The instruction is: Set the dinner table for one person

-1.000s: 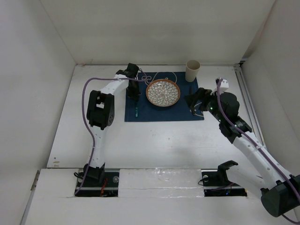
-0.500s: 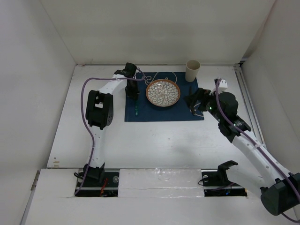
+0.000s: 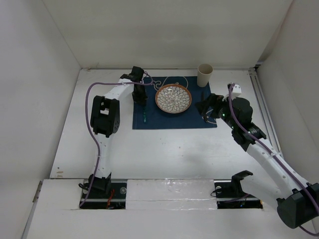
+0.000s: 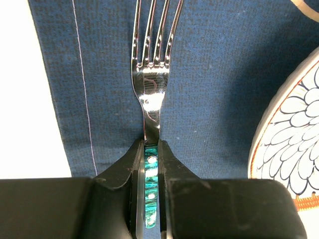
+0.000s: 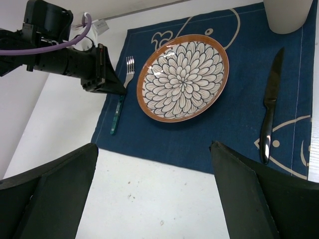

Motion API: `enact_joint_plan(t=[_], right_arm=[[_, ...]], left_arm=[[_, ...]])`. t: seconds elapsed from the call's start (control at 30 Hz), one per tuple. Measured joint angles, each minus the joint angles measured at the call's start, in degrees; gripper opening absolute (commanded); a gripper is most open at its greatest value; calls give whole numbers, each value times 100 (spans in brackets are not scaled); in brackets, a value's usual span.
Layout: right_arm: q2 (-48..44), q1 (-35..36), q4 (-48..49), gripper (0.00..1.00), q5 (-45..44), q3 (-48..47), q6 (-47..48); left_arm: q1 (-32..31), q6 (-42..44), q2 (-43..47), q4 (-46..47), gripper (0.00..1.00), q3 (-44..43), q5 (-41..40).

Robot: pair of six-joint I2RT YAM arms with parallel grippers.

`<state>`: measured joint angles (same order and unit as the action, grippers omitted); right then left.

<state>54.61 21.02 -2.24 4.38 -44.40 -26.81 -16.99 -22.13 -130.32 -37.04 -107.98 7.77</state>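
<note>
A navy placemat (image 3: 164,119) lies on the white dinner table (image 3: 164,154). On it sit a flower-patterned plate (image 3: 173,98), a fork (image 4: 152,74) to the plate's left and a black knife (image 5: 269,112) to its right. A beige cup (image 3: 205,75) stands at the mat's far right corner. My left gripper (image 4: 152,144) is shut on the fork's green handle, low on the mat, with the tines pointing away. The fork's handle end (image 3: 143,117) shows in front of the jaws. My right gripper (image 5: 153,147) is open and empty, held above the mat's right side by the knife (image 3: 204,110).
White walls close in the table on the left, back and right. A metal rail (image 3: 260,99) runs along the right edge. Bare table surface (image 5: 149,199) lies in front of the mat. The left arm's purple cable (image 3: 92,99) loops over the left side.
My left wrist has shifted slightly left and back; the fork stays on the mat. The right arm has barely moved.
</note>
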Motion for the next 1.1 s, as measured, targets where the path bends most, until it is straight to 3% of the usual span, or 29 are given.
enact_joint_plan(t=[0.37,0.4,0.67,0.8,0.93,0.97,1.1], right_arm=[[35,0,-2,100,42,0,0],[35,0,-2,100,44,0,0],[81,0,-2,100,46,0,0],[94,-7,-2,100,33,0,0],[94,-70,0,100,-24,0,7],[94,-81,0,100,-55,0,11],[-20,-111,-385,100,-308,-116,24]], left_arm=[[0,-42,0,-9,2,0,9],[0,-61,0,-11,9,0,-2],[0,-243,50,-48,33,39,-166],[0,-380,483,-94,49,306,-382],[0,-522,1246,-160,76,400,-756],[-2,-568,1482,-155,100,439,-901],[0,-798,2754,-92,100,968,-1576]])
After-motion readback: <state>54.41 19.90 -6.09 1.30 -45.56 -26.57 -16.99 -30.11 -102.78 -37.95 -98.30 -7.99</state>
